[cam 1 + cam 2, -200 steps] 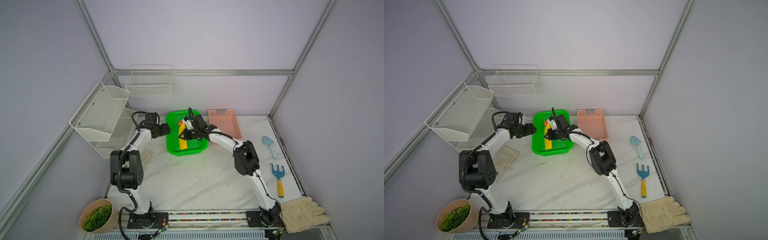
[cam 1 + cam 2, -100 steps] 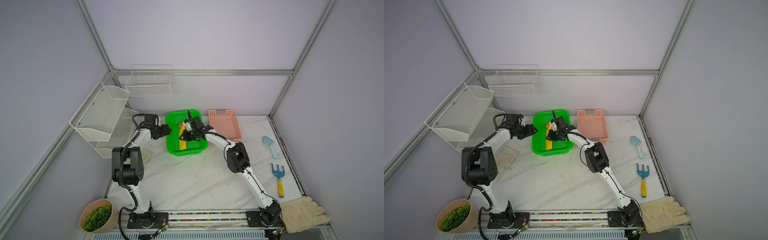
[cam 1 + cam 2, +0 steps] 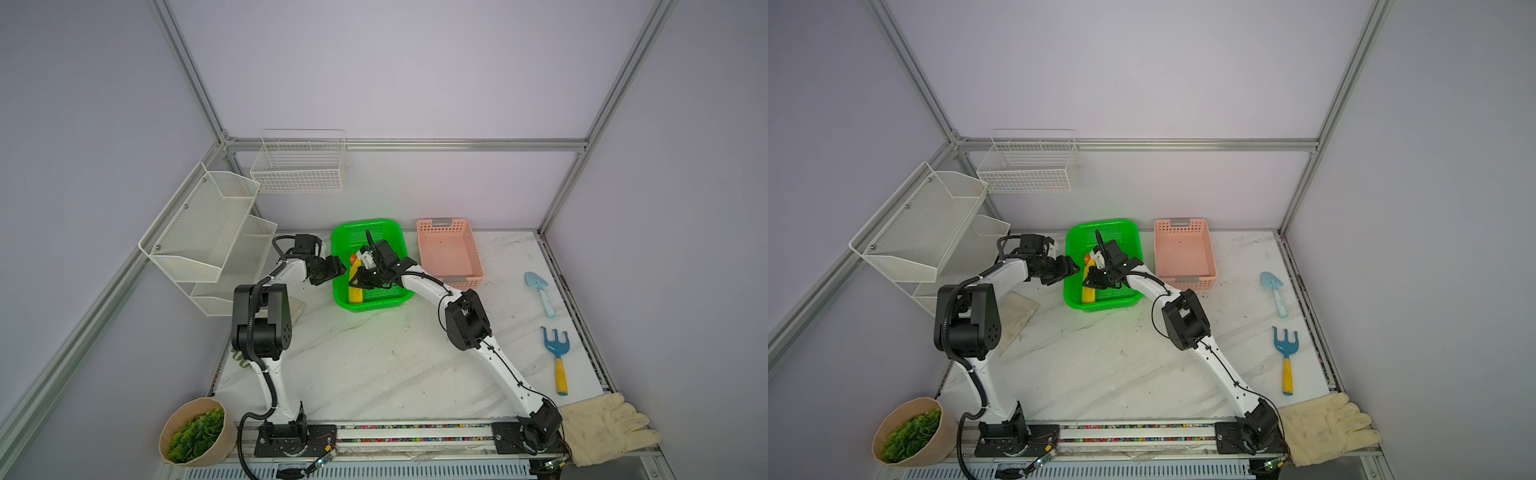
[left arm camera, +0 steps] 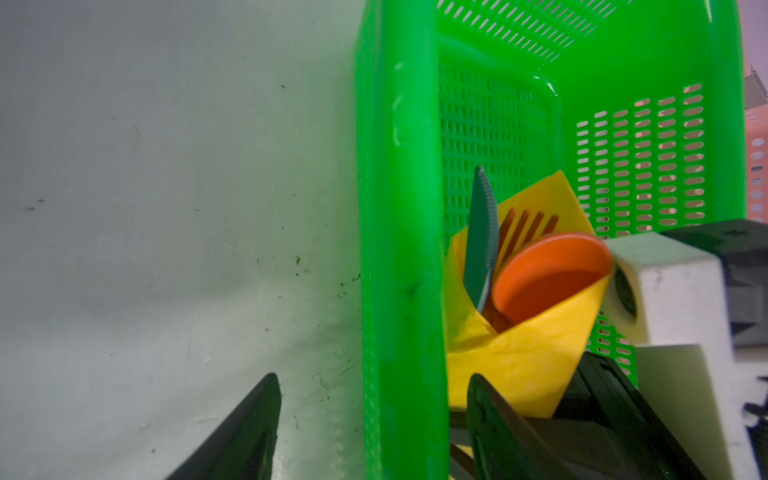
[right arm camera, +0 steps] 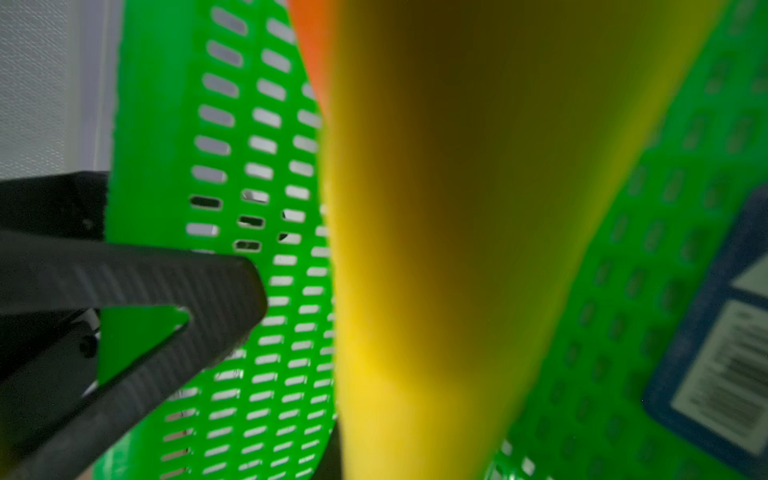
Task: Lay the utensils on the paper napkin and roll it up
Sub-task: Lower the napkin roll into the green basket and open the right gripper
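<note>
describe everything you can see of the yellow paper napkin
The paper napkin is bright yellow, thin, slightly creased paper, rolled into a cone-like bundle. A teal serrated knife, an orange fork and an orange spoon stick out of its open end. It is inside the green basket, close to the side wall nearest the left arm. The right end effector appears closed on it, though the contact itself is hidden. Whether it rests on the basket floor cannot be told.
</note>
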Available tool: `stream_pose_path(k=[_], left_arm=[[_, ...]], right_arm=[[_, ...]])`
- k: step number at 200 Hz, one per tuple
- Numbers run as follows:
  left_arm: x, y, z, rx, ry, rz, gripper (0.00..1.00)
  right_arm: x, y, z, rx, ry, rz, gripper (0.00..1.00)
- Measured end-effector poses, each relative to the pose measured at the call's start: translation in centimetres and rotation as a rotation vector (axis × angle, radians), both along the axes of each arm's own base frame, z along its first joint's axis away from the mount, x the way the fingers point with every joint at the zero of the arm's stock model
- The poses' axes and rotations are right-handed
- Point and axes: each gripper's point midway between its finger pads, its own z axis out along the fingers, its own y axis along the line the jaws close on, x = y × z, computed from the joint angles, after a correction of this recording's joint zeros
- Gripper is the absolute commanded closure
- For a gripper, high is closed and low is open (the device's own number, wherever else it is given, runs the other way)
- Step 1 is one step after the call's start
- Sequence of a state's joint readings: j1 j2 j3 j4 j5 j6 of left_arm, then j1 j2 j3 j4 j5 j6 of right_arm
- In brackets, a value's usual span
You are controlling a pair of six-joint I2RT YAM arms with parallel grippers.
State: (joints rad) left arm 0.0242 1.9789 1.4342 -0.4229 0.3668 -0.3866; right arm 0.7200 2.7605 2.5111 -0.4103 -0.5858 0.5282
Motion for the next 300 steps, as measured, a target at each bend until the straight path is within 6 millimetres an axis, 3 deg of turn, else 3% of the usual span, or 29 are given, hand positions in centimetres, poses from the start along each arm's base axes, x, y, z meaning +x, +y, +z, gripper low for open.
stream_pose_path(k=[29,77,97,104,117,178,198,213,221,224,252,300], left_arm=[[0.4,-0.4,0.5,-0.023,-0.022,-0.009,0.32],[0.4,-0.7,0.6,-0.04,-0.024,-0.013,0.32],[0.5,-0.8,0.7,-0.045,-0.028,-0.016,0.32],[0.5,-0.8,0.8,-0.046,-0.032,-0.017,0.32],[0.7,-0.8,0.9,-0.048,-0.039,-0.018,0.32],[0.9,-0.8,1.1,-0.052,-0.048,-0.014,0.34],[1.0,-0.8,1.2,-0.051,-0.055,-0.014,0.34],[1.1,-0.8,1.2,-0.052,-0.058,-0.014,0.34],[1.1,-0.8,1.2,-0.052,-0.058,-0.014,0.34],[1.1,-0.8,1.2,-0.052,-0.058,-0.014,0.34],[1.1,-0.8,1.3,-0.052,-0.061,-0.011,0.34],[1.2,-0.7,1.3,-0.052,-0.062,-0.009,0.35]], right_arm=[[0.4,0.0,0.0,-0.001,-0.004,-0.017,1.0],[0.6,0.0,0.0,-0.005,-0.007,-0.031,0.89],[0.7,-0.1,0.0,-0.009,-0.009,-0.036,0.81],[0.7,-0.1,-0.1,-0.01,-0.009,-0.041,0.71],[0.8,-0.1,-0.1,-0.013,-0.01,-0.047,0.64],[0.7,0.2,-0.3,-0.02,-0.017,-0.048,0.67],[0.5,0.2,-0.5,-0.027,-0.015,-0.051,0.62],[0.6,0.1,-0.7,-0.033,-0.022,-0.049,0.53],[0.6,0.1,-0.7,-0.033,-0.029,-0.047,0.11],[0.6,0.1,-0.7,-0.031,-0.027,-0.048,0.04],[0.8,0.2,1.5,-0.015,-0.077,-0.035,0.03],[1.6,-1.0,1.0,-0.049,-0.082,-0.067,0.03]])
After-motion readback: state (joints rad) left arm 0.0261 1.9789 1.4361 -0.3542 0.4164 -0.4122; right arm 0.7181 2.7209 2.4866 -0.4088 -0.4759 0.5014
